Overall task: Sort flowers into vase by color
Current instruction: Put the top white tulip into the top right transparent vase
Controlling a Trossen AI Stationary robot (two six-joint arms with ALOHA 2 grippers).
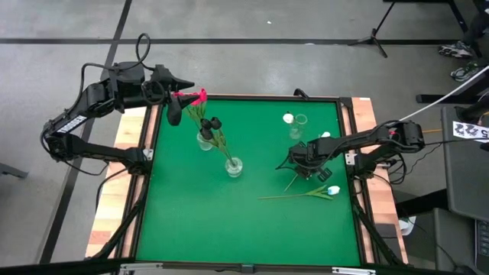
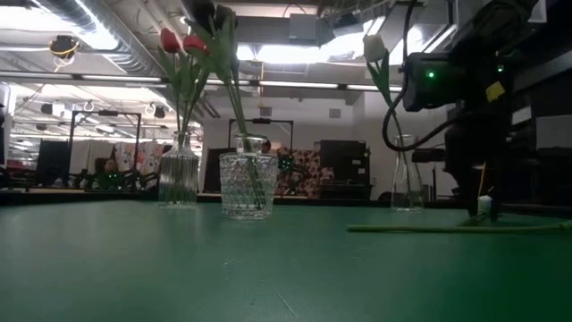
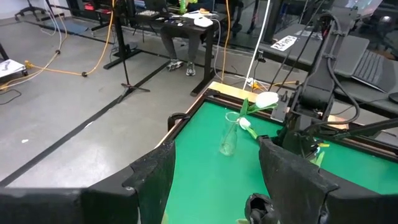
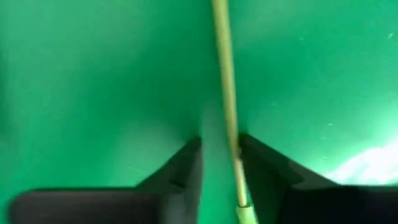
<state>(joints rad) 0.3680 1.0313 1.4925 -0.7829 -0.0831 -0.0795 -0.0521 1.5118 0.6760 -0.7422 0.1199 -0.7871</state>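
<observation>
No readable writing shows; right tool (image 4: 219,155) narrowly straddles a green stem (image 4: 225,93), left tool (image 3: 214,180) gapes wide.

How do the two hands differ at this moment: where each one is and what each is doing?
The right hand is down at the green mat, fingers either side of a stem lying there; the left hand is raised near the table's far left corner with nothing between its fingers. The right is narrowed around the stem; the left is spread open. Both are dark, two-fingered.

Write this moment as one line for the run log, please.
right hand: down on mat, closing around lying stem | left hand: open, waiting above far-left corner | vases: upright
</observation>
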